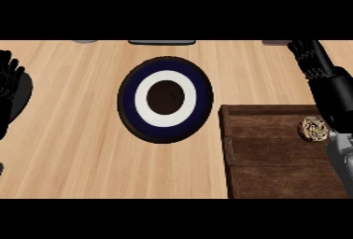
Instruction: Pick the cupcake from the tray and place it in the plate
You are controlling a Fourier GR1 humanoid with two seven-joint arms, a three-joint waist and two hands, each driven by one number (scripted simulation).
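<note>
Cupcake [314,128]: you'll find it at the right of the frame, sitting on the upper right part of the tray, seen from above as a small swirled round; it has not been lifted

Tray [276,163]: dark wooden, lower right of the frame, just beside the plate so the carry across should be short

Plate [165,99]: centre of the frame, dark rim, white ring, dark middle, nothing on it; it lies up and to the left of the cupcake, which I'd judge is where you will swing

Right hand [308,52]: high at the upper right, past the tray's far edge; its forearm runs up from the lower right corner and passes just to the right of the cupcake. The fingers sit against the frame's top edge and you cannot tell how far they are spread; they hold nothing that shows

Left hand [8,74]: at the left edge, fingers up and relaxed, holding nothing, resting well apart from the plate

Step in hand: by my reading, bring the right hand back down over the cupcake before any grasp
</note>
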